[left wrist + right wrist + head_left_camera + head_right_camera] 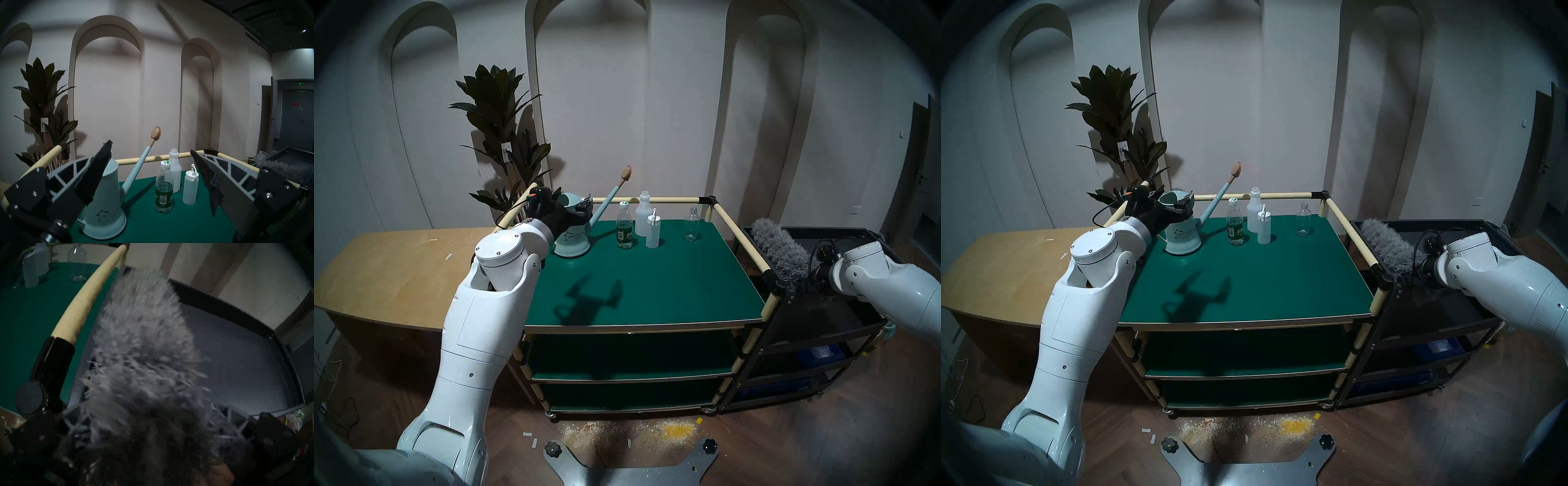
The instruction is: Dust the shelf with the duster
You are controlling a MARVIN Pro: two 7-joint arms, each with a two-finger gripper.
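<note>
The right pincer point(807, 288) is clamped down on the near end of the duster point(780, 253), its fingers buried in the fibres so that the handle itself cannot be seen. The duster is a long, shaggy grey sausage of soft microfibre, paler at the far tip and darker near the grip. Its long axis runs away from the pincer toward the far wall, slanting slightly toward the shelf point(639, 281), and it hangs over the black tray cart point(843, 319), just beside the shelf's cream right-hand rail point(85, 299); whether the fibres brush that rail cannot be told.

The left pincer point(151, 169) stands wide, its two dark, ragged-padded fingers point(96, 171) spread and holding nothing, pointing level across the top board at its left rear corner, close above a pale blue watering can point(573, 234) with a long thin spout and a tan rose.

The shelf has three flat, matte dark green boards, round cream tubes for rails and posts, and glossy black joints. On the top board, to the right of the can, stand a clear water bottle point(624, 225) with a green label, a tall translucent white bottle point(643, 213), a squeeze bottle point(653, 230) and a small clear glass bottle point(691, 224). A light wooden worktop point(398, 264) lies to the shelf's left.
</note>
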